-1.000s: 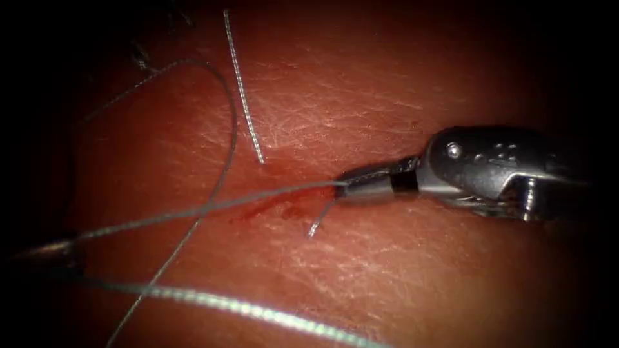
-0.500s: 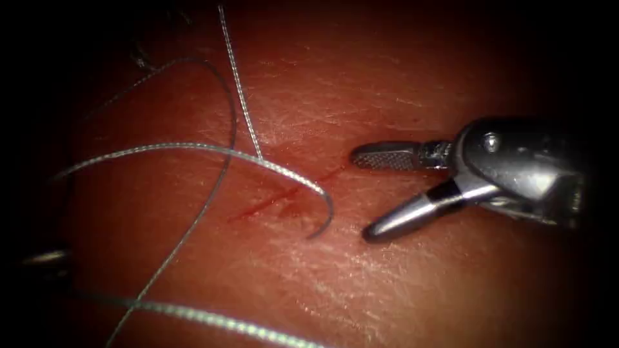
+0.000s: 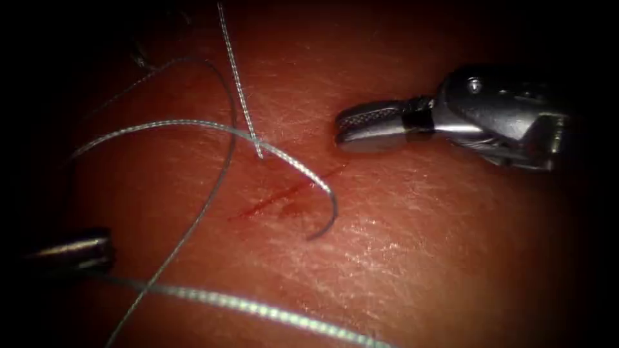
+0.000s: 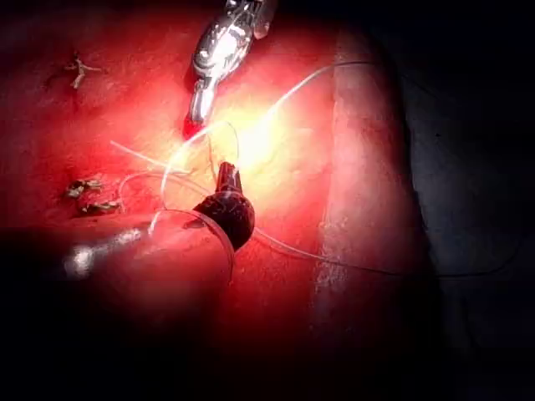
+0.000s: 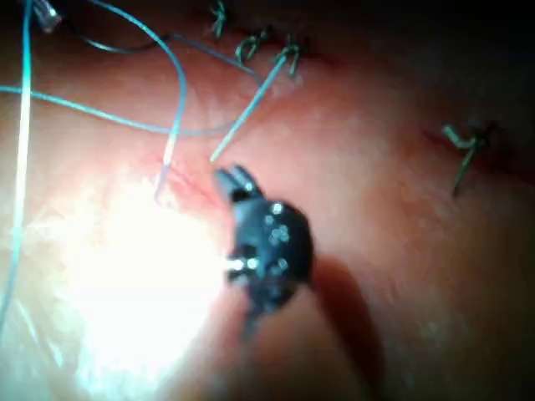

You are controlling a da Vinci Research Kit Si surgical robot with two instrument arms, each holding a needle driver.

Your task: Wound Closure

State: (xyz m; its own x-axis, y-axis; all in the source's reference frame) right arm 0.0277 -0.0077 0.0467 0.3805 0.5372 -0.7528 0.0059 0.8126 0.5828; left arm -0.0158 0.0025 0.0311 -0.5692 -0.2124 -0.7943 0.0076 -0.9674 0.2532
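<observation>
Two tools stand off the cut: the right tool, jaws together and empty, has released the thread, now slack across the cut (knot-tying, I judge). Left tool, far left, grip unclear. Next calls for regrasping the thread.

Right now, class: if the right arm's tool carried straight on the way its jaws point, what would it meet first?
Probably the cut thread end: the right arm's tool, jaws shut and empty, points left at it above the tissue. Depth is unclear.
</observation>
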